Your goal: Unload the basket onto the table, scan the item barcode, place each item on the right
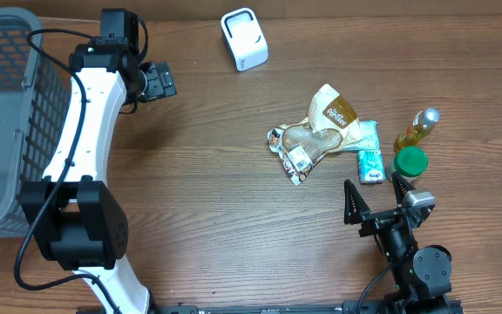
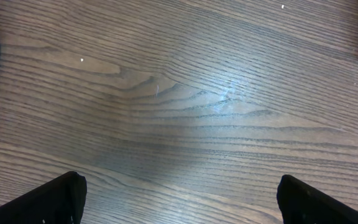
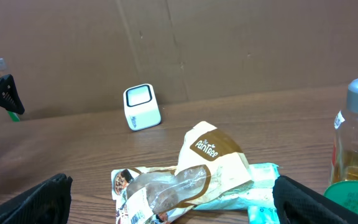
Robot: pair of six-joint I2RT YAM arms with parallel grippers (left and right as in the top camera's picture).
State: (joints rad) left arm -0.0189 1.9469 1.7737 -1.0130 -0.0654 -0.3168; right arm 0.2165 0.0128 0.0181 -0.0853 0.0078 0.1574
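Left gripper [image 1: 157, 83] spread wide over open table [image 1: 216, 218] at ten o'clock; my right gripper [image 1: 378, 199], also spread, at five.

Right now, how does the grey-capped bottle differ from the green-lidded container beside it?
The grey-capped bottle stands taller with a narrow cap; the green-lidded container is shorter with a wide lid. The bottle shows yellowish liquid; the container's body is hidden. Both stand upright, side by side.

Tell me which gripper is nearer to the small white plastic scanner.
Left. Left gripper hangs a short way from the scanner; right gripper is just beyond the crumpled snack bags.
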